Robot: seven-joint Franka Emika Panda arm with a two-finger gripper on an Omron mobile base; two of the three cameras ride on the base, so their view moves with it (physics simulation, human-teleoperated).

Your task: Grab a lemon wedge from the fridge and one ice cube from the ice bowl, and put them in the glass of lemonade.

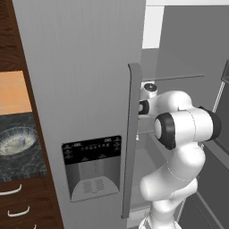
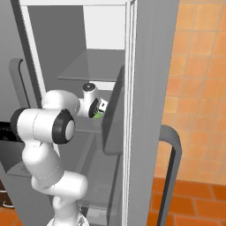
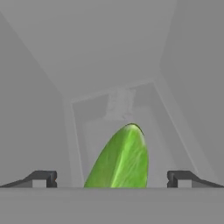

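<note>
The fridge (image 1: pixel 80 67) stands with its right door swung wide, and the white arm reaches deep into the open compartment, elbow bent just outside the shelf line. The closed left door with the black dispenser panel (image 1: pixel 92 166) and its long vertical handle (image 1: pixel 130 138) sits tight against the arm's left, while the open door's edge crowds it on the right, so it's a narrow slot to work in. Off to the left, the ice bowl (image 1: pixel 17 139) rests on the dark counter, well clear of all this. Inside now, on the middle shelf (image 2: pixel 88 127), there's the lemon wedge (image 3: pixel 120 159), bright green, its long axis running away from the hand, pointed tip aimed at the fridge's back wall. The gripper (image 3: pixel 112 179) is spread wide, one fingertip either side of the wedge, bare gaps both ways, nothing pinched.
</note>
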